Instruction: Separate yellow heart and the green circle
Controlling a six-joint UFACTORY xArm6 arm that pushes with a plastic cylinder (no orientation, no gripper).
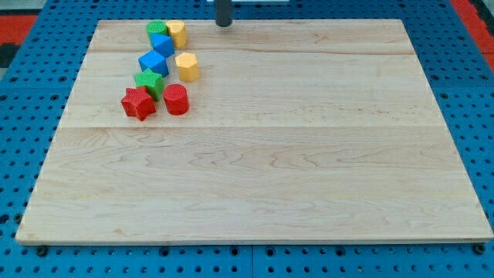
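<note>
The yellow heart (177, 32) and the green circle (157, 31) sit side by side, touching, near the view's top left of the wooden board (255, 154); the green circle is on the left. My tip (224, 25) is at the board's top edge, to the right of the yellow heart with a gap of about one block width between them.
Below the pair, two blue blocks (163, 44) (153, 62) run down in a chain to a green star (149, 81) and a red star (138, 103). A second yellow block (187, 67) and a red block (176, 100) lie to their right.
</note>
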